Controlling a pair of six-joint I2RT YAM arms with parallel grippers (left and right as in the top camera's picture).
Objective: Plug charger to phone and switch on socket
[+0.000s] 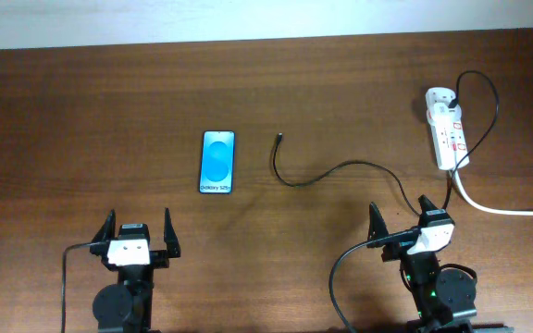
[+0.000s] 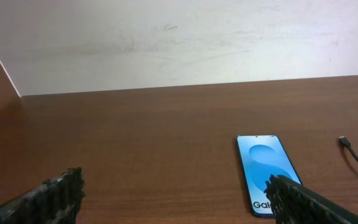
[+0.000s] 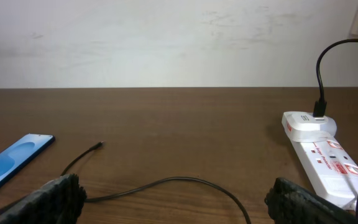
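The phone [image 1: 217, 161] lies flat on the brown table with its blue screen up; it also shows in the left wrist view [image 2: 266, 170] and the right wrist view [image 3: 11, 163]. The charger's thin black cable [image 1: 340, 169] curves from the socket to a free plug tip [image 1: 278, 139], right of the phone and apart from it. The white socket [image 1: 448, 129] lies at the far right with an adapter plugged in its far end [image 3: 308, 124]. My left gripper [image 1: 138, 233] is open and empty, near the phone's near end. My right gripper [image 1: 401, 222] is open and empty over the cable [image 3: 185, 182].
A thick white cord [image 1: 498, 207] runs from the socket off the right edge. A pale wall [image 3: 166, 37] rises behind the table's far edge. The robots' own black cables hang by each arm base at the front.
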